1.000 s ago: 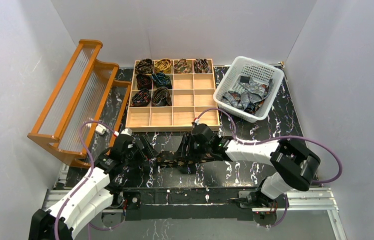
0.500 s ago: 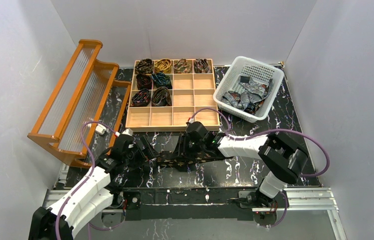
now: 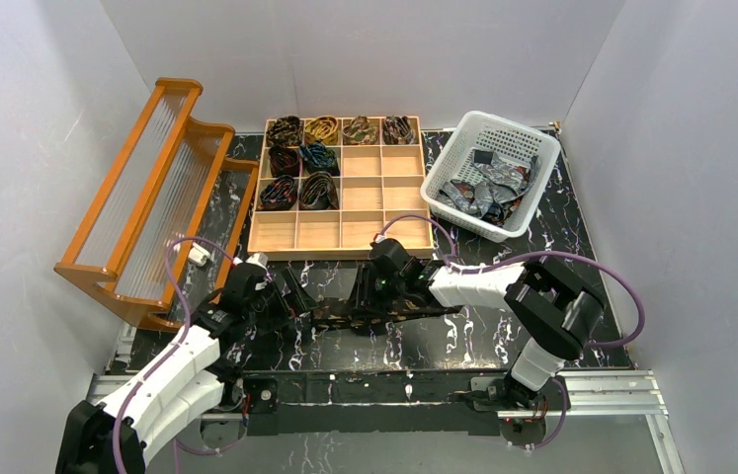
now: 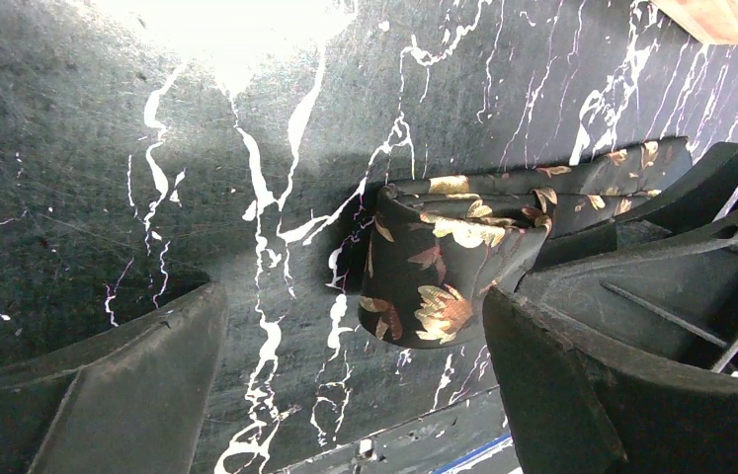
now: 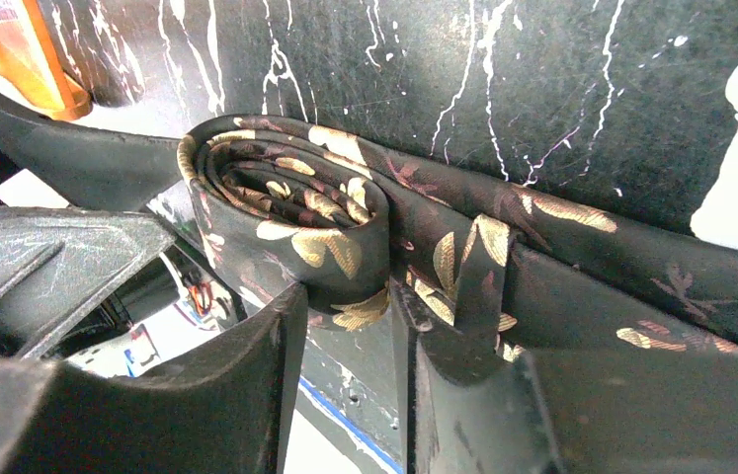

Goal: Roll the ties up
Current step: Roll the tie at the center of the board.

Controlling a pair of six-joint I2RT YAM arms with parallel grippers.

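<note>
A dark brown tie with gold leaves [image 3: 414,311] lies on the black marble table near the front edge. Its left end is rolled into a small coil [image 5: 286,217], which also shows in the left wrist view [image 4: 434,267]. My right gripper [image 3: 350,308] is part open at the lower edge of that coil [image 5: 348,296], and the flat strip [image 5: 582,247] runs off to the right. My left gripper [image 3: 295,296] is wide open [image 4: 350,296] just left of the coil. Its right finger [image 4: 621,395] is close beside the coil.
A wooden compartment tray [image 3: 384,247] stands behind and holds several rolled ties [image 3: 286,131] in its back-left cells. A white basket [image 3: 533,202] with grey-silver ties [image 3: 483,193] is at the back right. An orange wooden rack [image 3: 147,188] stands at the left.
My right arm has swung its elbow inward and shifted the gripper slightly left on the tie. My left gripper has edged a little towards the coil.
</note>
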